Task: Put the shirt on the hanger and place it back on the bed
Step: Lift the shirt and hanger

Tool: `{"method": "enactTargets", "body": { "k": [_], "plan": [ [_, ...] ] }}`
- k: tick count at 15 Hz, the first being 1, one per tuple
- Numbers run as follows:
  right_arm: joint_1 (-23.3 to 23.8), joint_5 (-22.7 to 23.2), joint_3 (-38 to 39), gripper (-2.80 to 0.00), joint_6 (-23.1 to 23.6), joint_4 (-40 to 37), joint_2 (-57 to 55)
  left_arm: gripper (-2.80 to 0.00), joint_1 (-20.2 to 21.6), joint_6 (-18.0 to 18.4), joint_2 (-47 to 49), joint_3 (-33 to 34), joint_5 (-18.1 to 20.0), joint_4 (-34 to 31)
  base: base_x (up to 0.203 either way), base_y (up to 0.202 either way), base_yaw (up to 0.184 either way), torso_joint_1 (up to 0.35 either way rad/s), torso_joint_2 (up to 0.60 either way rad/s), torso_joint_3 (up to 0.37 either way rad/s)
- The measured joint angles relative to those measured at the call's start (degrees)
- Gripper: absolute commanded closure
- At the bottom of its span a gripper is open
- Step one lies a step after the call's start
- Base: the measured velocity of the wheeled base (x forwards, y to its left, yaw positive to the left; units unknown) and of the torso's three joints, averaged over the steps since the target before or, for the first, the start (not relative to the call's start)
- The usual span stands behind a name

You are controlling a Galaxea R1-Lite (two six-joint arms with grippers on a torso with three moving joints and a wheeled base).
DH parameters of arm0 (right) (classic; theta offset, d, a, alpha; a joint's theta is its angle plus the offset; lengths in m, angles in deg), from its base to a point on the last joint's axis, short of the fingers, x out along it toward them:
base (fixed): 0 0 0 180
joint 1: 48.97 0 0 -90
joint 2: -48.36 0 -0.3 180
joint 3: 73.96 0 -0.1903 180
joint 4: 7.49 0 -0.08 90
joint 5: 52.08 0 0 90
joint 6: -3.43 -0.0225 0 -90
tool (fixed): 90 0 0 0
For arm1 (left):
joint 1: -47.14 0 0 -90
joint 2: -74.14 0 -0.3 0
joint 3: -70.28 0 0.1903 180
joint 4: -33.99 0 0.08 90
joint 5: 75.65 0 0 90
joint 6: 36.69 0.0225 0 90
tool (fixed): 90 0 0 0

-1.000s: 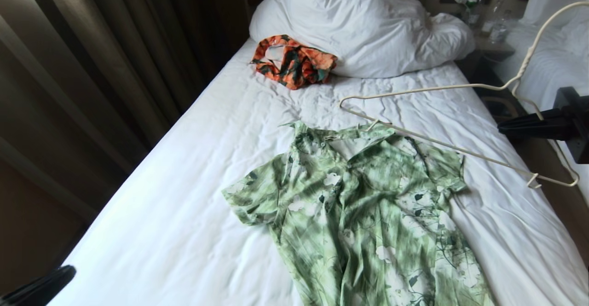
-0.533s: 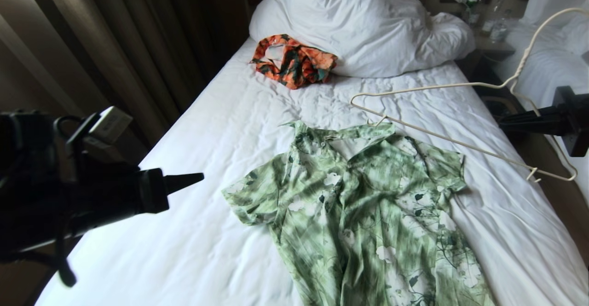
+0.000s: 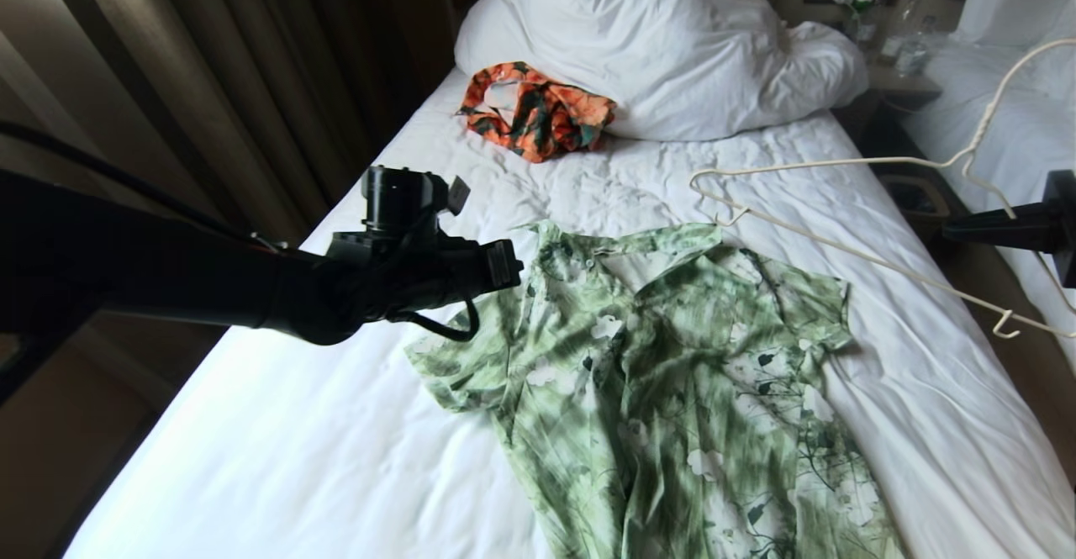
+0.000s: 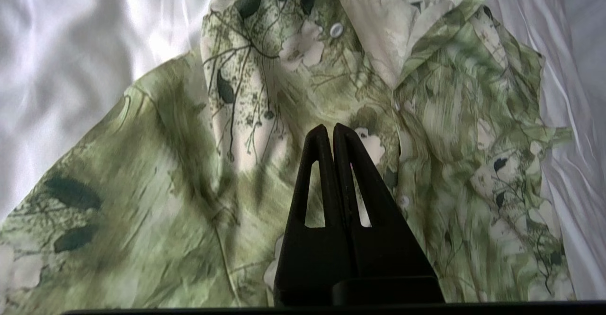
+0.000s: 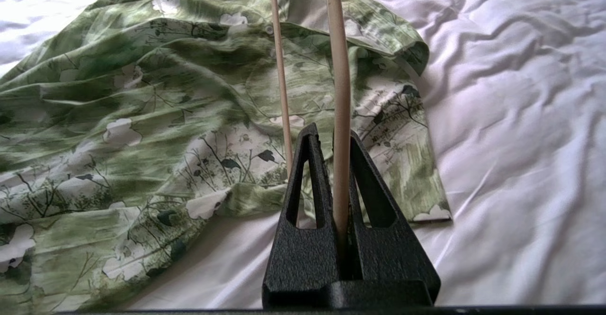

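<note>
Right now your left pincer (image 4: 330, 130) is hanging over the light-green short-sleeved flowered shirt (image 3: 664, 382), its two black fingers pressed together with nothing between them. In the left wrist view the tips are pointing at the buttoned front, below the open collar, and you cannot tell whether they are touching the cloth. In the head view the left arm is reaching in from the curtain side, with its wrist above the shirt's left shoulder.

Your right pincer (image 5: 331, 135) is clamping the thin cream wire hanger (image 3: 849, 206) by one of its rods, narrow around it. The hanger is floating tilted above the bed's right side, with its far corner just beyond the shirt's collar and its hook rising at the right edge of the head view.

The shirt is lying flat, front up, on the wrinkled white sheet of the large bed (image 3: 336, 424). A crumpled orange-and-dark-green garment (image 3: 538, 113) is resting against the big white pillow (image 3: 664, 38), well apart from the shirt.
</note>
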State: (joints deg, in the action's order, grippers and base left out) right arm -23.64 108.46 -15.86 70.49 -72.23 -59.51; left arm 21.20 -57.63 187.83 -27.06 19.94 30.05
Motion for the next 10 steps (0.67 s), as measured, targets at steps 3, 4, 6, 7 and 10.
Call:
{"method": "enactTargets", "body": {
  "k": [3,4,6,7,10],
  "plan": [
    [3.9,0.0,0.3,0.0,0.0,4.4,-1.8,0.0,-3.3,-2.5,9.0,-13.4,-10.6,-3.5,0.0,0.0,0.0,0.0,0.0,0.0],
    [5.1,0.0,0.8,0.0,0.0,5.2,-2.3,0.0,-4.6,-3.2,11.6,-17.5,-14.4,-5.5,0.0,0.0,0.0,0.0,0.0,0.0],
    [7.1,0.0,1.5,0.0,0.0,5.6,-2.8,-2.8,-6.4,-4.7,15.3,-23.6,-19.6,-8.9,0.0,0.0,0.0,0.0,0.0,0.0],
    [7.7,0.0,1.7,0.0,0.0,5.6,-3.0,-2.8,-7.1,-5.2,16.7,-26.6,-21.4,-10.6,0.0,0.0,0.0,0.0,0.0,0.0],
    [8.4,0.0,3.3,0.0,0.0,5.9,-2.8,-2.8,-8.3,-5.5,20.6,-35.1,-28.2,-13.6,0.0,0.0,0.0,0.0,0.0,0.0]
  ]
}}
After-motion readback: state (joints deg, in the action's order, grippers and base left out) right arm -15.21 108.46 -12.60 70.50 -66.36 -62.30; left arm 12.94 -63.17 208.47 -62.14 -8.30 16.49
